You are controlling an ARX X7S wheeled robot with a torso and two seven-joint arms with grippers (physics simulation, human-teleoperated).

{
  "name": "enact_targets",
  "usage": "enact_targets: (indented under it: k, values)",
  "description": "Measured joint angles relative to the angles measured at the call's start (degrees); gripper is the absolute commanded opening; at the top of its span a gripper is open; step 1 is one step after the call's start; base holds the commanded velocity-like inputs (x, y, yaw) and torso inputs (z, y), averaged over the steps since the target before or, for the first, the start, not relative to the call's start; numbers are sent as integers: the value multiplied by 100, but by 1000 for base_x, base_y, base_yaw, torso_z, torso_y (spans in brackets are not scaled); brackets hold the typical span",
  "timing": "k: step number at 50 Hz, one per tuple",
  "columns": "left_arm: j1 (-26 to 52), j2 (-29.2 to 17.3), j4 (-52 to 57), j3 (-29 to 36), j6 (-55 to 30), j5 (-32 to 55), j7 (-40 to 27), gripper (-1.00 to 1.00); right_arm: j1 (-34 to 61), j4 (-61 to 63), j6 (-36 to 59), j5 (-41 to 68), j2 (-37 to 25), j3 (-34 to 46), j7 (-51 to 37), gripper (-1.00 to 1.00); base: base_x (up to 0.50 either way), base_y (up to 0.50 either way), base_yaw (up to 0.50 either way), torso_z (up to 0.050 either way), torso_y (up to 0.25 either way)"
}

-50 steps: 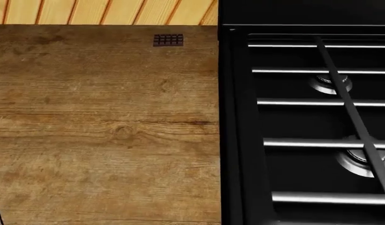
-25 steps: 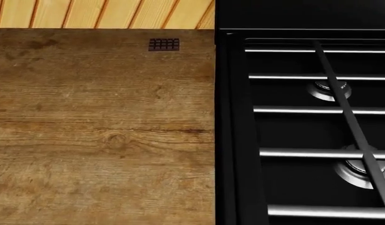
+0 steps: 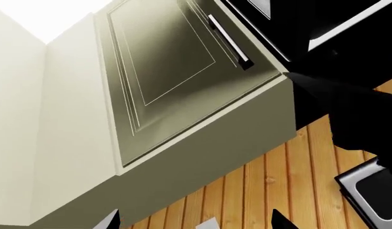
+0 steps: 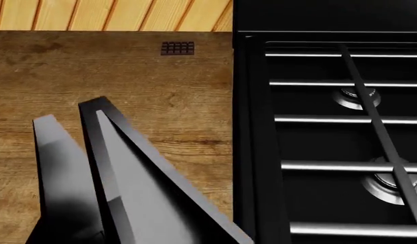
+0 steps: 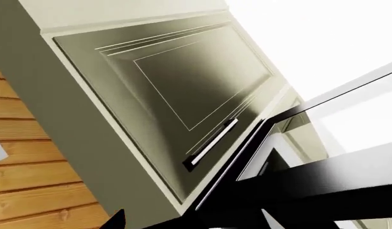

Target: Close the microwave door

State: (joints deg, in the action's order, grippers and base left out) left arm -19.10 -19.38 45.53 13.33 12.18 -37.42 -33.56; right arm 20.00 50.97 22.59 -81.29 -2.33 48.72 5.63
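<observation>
Head view, lower left of the frame: a large grey and black angular link of the left arm (image 4: 127, 193), very near the lens, slanting up from the bottom edge over the wooden counter (image 4: 93, 76) and hiding much of it. No fingers in sight there.

Left wrist view, bottom edge: two fingertips (image 3: 111, 220) of the left gripper (image 3: 194, 223), well apart, spread wide and holding nothing. Above them, a pale olive cabinet door (image 3: 176, 71) with a slim bar handle (image 3: 229, 42), aimed at from below. At the upper right, just beside the cabinet, the black body of the microwave (image 3: 348, 28). Lower right, a plank wall (image 3: 279, 191) of warm wood.

Right wrist view, bottom edge: only one dark tip of the right gripper (image 5: 183, 225) clearly visible; cannot tell how wide. At the lower right, a black-framed glass panel, seemingly the microwave door (image 5: 323, 181), standing out at an angle beside the same kind of cabinet front.

Back in the head view: black stove (image 4: 330, 142) with grates and two burners filling the right; a small dark gridded block (image 4: 178, 48) on the counter near the top, well apart from the arm.
</observation>
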Motion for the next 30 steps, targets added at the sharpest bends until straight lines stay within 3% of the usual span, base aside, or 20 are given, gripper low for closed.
enact_targets:
  k: [9,30]
  values:
    - [38,-7,-35,51,2,-8,14,100,737,128,640,42,104,451,412,100,0,0,0,0,0]
    - [118,-23,-85,154,-2,-9,44,100,4085,308,3893,494,196,1848,1011,100,0,0,0,0,0]
